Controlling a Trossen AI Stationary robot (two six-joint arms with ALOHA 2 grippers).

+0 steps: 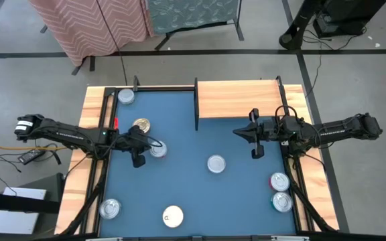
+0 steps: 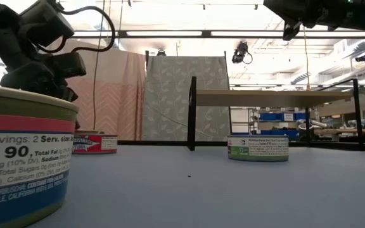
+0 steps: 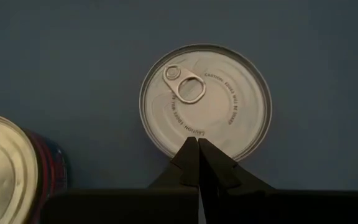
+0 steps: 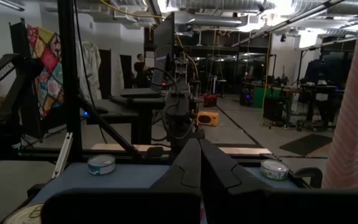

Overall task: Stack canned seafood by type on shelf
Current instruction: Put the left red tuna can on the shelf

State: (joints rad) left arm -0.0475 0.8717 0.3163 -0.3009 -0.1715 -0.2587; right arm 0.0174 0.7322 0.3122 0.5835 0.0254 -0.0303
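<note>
The blue counter (image 1: 193,194) carries the light-wood shelf (image 1: 236,98) at its far edge, bare of tins; about eight seafood tins (image 1: 216,163) lie scattered, well apart from it. The left gripper (image 1: 139,161) hangs just above a silver pull-tab tin (image 3: 205,101), fingers pressed together; the right gripper (image 1: 257,153) waits near the shelf, fingers likewise together. Biggest risk: descending with fingers together would strike the lid and skid the tin. Lesser risk: the neighbouring red-labelled tin (image 3: 8,168) getting nudged. Types could also be mixed, since lids look alike.
</note>
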